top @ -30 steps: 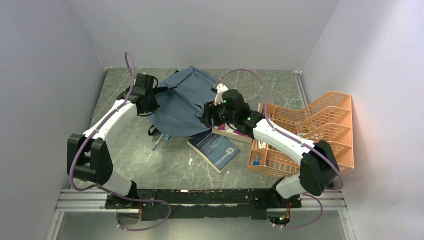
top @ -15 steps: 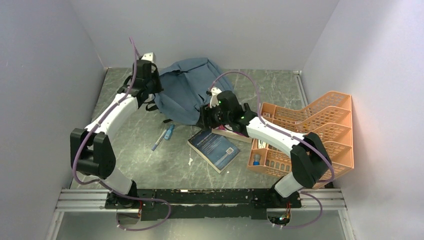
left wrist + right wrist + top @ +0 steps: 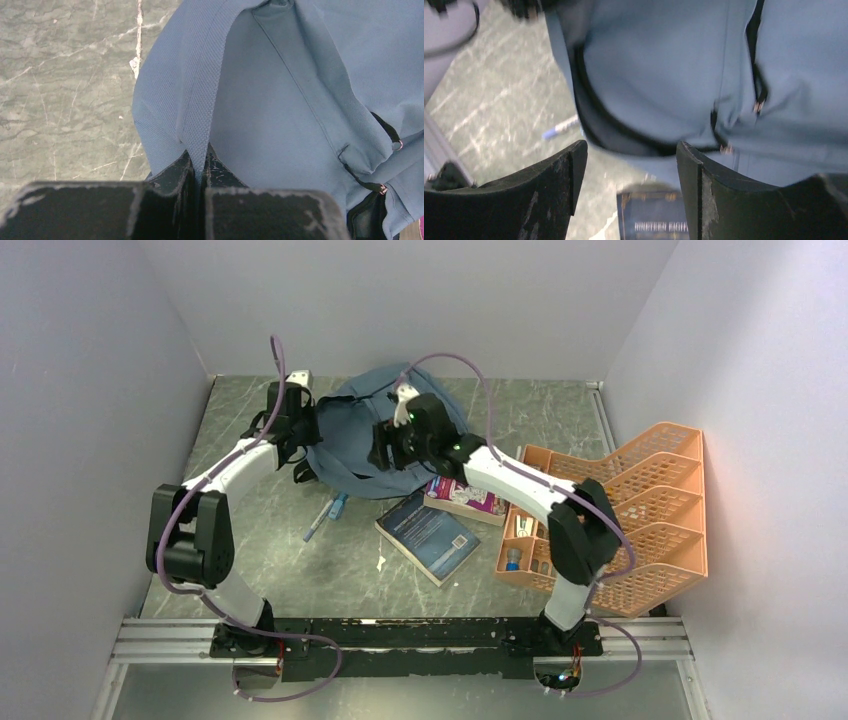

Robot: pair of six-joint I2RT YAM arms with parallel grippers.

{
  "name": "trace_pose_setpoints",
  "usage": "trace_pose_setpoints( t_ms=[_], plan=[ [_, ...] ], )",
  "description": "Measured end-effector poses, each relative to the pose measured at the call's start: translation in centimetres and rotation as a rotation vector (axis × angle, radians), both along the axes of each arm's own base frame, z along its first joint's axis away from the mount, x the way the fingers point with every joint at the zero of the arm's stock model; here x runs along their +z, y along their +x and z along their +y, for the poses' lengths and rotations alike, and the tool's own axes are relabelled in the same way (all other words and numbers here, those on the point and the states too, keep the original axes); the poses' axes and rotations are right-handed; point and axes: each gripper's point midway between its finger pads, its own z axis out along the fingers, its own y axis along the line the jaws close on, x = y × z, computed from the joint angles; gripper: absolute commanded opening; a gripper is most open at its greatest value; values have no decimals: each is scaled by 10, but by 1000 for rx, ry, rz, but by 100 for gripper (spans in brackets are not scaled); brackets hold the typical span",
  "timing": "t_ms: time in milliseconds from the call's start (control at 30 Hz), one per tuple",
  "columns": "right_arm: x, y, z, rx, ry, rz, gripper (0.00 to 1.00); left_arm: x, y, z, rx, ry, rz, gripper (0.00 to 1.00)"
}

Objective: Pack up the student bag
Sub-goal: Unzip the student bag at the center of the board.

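Step in hand: bag preparation, judged; nothing visibly packed.
- Student bag (image 3: pixel 350 445) at far centre of counter (image 3: pixel 250 540), slumped.
- Left gripper (image 3: pixel 198 157) clamped on fold of fabric at bag's left edge.
- Right gripper (image 3: pixel 631 150) over bag's near side, jaws apart, nothing between them.
- Book (image 3: pixel 430 538) and pen (image 3: pixel 325 515) lie loose just beside bag.

Next move calls for: right gripper finding zip pull or mouth edge while left holds fabric taut.

Unclear: whether main compartment is open. Right wrist view blurred; book title cut off.
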Motion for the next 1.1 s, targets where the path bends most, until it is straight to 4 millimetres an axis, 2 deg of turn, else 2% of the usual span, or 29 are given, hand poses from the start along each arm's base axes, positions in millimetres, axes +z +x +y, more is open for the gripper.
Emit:
trace_pose_setpoints(
  t_ms=[100, 167, 267, 367, 467, 633, 833, 933, 1100],
  plan=[
    [14, 34, 21, -27, 5, -54, 73, 1, 2, -1, -7, -2, -10, 5],
    [14, 52, 33, -38, 0, -73, 76, 2, 2, -2, -12, -6, -14, 5],
    [1, 73, 49, -39, -14, -78, 86, 3, 3, -4, -17, -12, -20, 5],
    [-22, 86, 66, -24, -43, -64, 94, 4, 4, -5, -23, -19, -28, 5],
    [-45, 90, 82, 9, -72, -45, 99, 5, 4, -8, -32, -34, -31, 5],
    [-65, 81, 110, 78, -85, -35, 100, 5, 4, -12, -46, -53, -31, 5],
    [-85, 81, 121, 100, -71, -20, 100, 1, 2, -8, -21, -68, -14, 5],
    [-97, 84, 128, 97, -66, -21, 100, -13, 0, 2, 22, -56, 33, 5],
    [-125, 88, 128, 63, -97, -21, 94, -48, -6, 11, 117, -69, 152, 5]
  ],
)
